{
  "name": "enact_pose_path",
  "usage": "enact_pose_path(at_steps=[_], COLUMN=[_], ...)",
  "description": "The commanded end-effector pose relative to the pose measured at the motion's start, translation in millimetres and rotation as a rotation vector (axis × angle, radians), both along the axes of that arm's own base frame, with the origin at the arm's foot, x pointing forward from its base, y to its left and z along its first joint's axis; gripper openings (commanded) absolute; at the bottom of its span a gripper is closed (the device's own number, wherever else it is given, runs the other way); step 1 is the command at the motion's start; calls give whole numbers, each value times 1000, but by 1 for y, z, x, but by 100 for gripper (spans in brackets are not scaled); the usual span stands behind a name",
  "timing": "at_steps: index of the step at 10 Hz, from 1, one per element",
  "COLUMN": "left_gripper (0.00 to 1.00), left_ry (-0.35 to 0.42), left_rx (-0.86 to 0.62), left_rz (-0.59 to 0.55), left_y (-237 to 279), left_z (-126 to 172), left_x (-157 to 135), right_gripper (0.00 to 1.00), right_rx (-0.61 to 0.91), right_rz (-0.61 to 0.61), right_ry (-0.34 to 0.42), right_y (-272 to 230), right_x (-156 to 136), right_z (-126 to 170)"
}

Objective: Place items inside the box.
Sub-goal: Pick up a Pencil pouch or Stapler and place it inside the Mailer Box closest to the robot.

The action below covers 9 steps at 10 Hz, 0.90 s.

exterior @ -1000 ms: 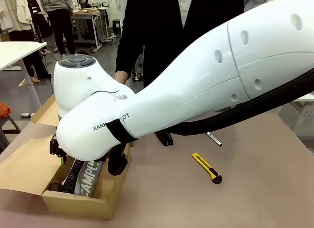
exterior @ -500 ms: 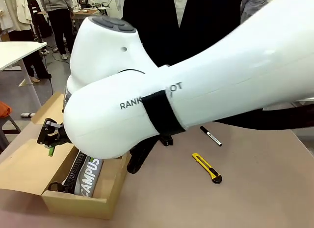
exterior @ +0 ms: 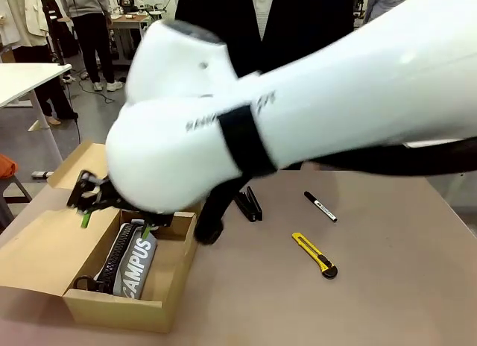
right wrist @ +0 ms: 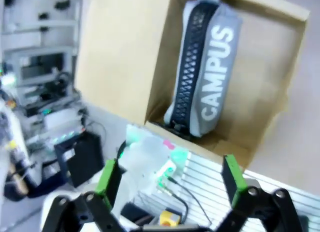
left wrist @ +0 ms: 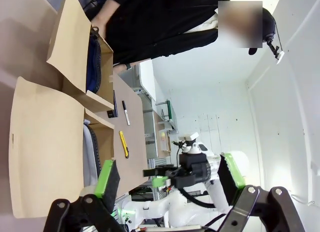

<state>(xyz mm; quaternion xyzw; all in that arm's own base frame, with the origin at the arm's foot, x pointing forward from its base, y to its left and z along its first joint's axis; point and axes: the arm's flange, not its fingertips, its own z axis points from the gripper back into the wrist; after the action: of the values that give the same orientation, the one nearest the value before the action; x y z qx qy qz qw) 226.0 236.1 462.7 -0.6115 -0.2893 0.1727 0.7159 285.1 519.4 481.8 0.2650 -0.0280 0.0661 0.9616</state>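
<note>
Box (exterior: 112, 309): open brown cardboard, flaps folded out, on the left side of the bench (exterior: 387, 286).
Grey pencil case (exterior: 134, 260): lies inside the box, long axis along the box's length, running from the near end towards the person (exterior: 298, 18). Its black zip strip runs the same way along the left edge.
Writing: "CAMPUS" in white capitals down the length of the grey pencil case, clear in the right wrist view. The print on the right arm (exterior: 335, 100) is too blurred to read.
Navy pencil case (left wrist: 94, 62): a dark blue shape in a second open box behind the grey case's box, just below the person's hand (left wrist: 96, 28).
Stapler (exterior: 250, 204): black, on the bench just right of the box, partly behind the arm.
Marker pen (exterior: 320, 206): on the bench, lying on a slant, black cap end far-left.
Utility knife (exterior: 314, 255): yellow and black, nearer than the marker and slanted the same way, black end near-right.
Right gripper (exterior: 115, 212): hovers over the far part of the box, jaws spread, nothing between the green pads.
Left gripper (left wrist: 169, 174): jaws spread wide and empty, well apart from the box.
</note>
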Motion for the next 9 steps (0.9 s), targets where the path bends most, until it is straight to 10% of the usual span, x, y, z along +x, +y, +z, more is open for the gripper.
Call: enact_pose_path(at_steps=[1,4,9], left_gripper=[100,100,100], left_ry=[-21,-21,-21], left_rx=[0,0,0], left_rz=[-3,-3,-3], left_y=[-1,-1,-1], left_z=[1,1,1], left_x=[-1,-1,-1], right_gripper=[100,100,100], right_rx=[52,469,612], right_rz=[-180,-356,-420], right_ry=[9,28,163], right_y=[-156,-311,-445], right_x=[-3,-24,-18], right_z=[16,11,-39])
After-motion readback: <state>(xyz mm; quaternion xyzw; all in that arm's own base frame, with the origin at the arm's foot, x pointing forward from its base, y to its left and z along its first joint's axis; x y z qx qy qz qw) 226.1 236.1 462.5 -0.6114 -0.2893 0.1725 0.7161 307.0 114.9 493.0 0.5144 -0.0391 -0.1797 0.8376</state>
